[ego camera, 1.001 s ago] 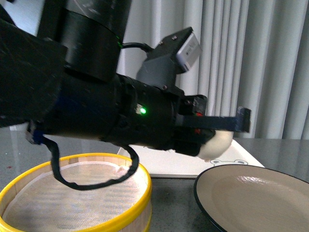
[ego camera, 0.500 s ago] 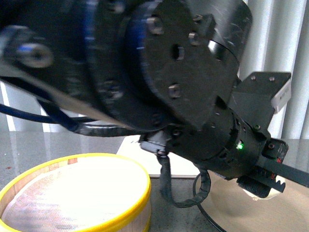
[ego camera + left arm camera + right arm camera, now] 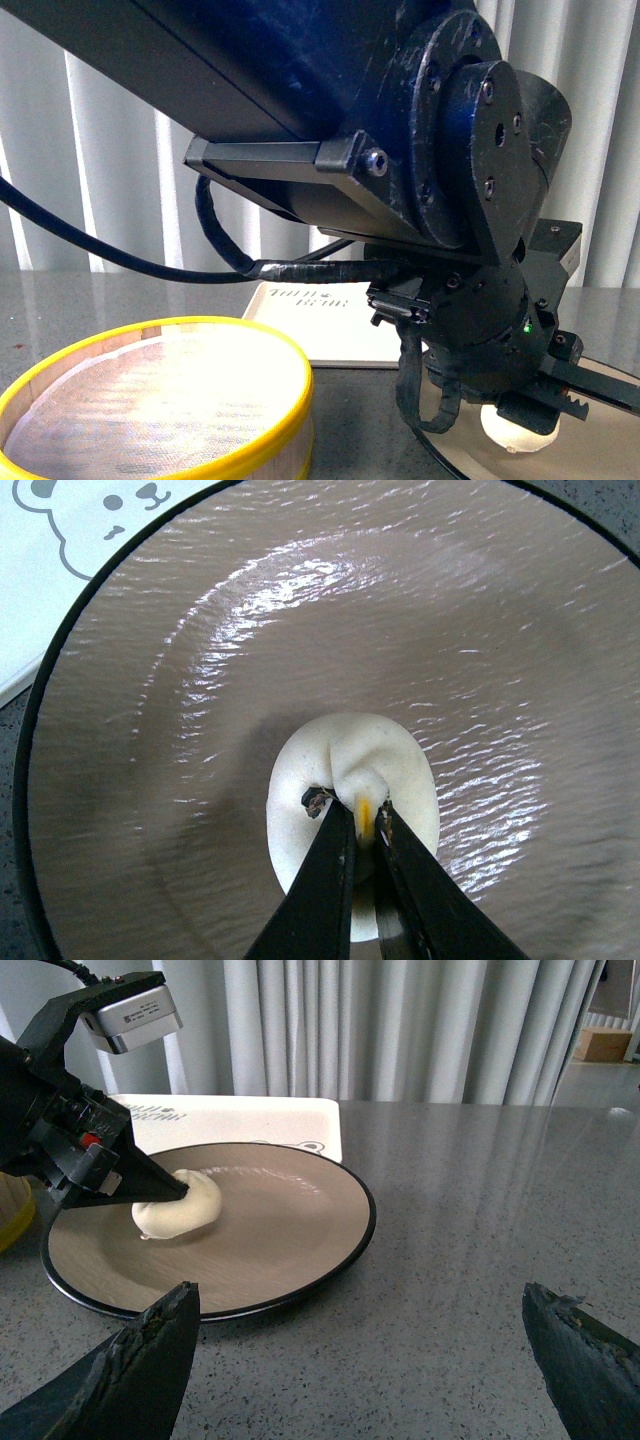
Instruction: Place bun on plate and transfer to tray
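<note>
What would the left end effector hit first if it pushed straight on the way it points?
The plate. The left end effector points down at it, shut on the bun, which seems to rest on the plate, so almost no travel remains.

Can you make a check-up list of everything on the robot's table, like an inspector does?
Surface: grey speckled table, no spills seen.
Job's things: bun sits near the middle of the plate; tray lies just behind the plate, bare where visible.
Clutter: yellow-rimmed basket, nothing in it.
Grippers: left gripper shut, pinching the bun's top; right gripper open, holding nothing.
Cables: black cable runs along the left arm, above the table.
Surroundings: pale curtains behind the table.
</note>
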Tool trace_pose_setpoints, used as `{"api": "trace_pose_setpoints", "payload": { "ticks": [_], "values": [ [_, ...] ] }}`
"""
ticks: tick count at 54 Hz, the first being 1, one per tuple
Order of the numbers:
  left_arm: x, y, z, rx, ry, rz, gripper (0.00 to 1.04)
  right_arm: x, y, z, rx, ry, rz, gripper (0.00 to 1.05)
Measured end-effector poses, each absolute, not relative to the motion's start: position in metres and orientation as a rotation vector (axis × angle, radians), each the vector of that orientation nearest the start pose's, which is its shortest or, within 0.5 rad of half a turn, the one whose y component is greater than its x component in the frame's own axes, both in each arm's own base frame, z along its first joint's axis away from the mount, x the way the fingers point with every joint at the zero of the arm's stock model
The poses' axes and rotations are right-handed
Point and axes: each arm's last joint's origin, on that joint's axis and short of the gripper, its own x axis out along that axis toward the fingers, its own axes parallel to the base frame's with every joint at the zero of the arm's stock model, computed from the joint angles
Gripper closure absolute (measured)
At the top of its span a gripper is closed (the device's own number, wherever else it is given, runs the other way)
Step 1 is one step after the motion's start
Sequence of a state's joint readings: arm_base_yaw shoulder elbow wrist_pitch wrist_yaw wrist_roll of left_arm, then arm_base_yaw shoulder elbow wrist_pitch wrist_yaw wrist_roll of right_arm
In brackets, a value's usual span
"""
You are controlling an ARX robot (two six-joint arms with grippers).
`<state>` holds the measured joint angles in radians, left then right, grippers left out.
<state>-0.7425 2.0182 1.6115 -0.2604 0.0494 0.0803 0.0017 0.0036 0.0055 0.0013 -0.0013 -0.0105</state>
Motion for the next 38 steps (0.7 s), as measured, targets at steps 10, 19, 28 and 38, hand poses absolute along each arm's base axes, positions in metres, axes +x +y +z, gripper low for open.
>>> {"api": "trace_pose_setpoints", "payload": {
  "ticks": [10, 19, 28, 38],
  "values": [
    [0.338, -0.315, 0.237, 0.321, 0.636, -0.748, 0.85, 0.098, 0.0, 0.165, -0.01, -0.003, 0.003, 0.09],
    [0.339, -0.319, 0.235, 0.303, 0.656, -0.74, 0.6, 0.098, 0.0, 0.165, -0.01, -0.003, 0.003, 0.09],
    [0.339, -0.32, 0.24, 0.256, 0.671, -0.762, 0.35, 0.098, 0.0, 0.165, -0.01, -0.003, 0.003, 0.09],
    [0.336, -0.322, 0.239, 0.235, 0.695, -0.773, 0.08, 0.098, 0.0, 0.165, -0.01, -0.003, 0.003, 0.09]
  ]
}}
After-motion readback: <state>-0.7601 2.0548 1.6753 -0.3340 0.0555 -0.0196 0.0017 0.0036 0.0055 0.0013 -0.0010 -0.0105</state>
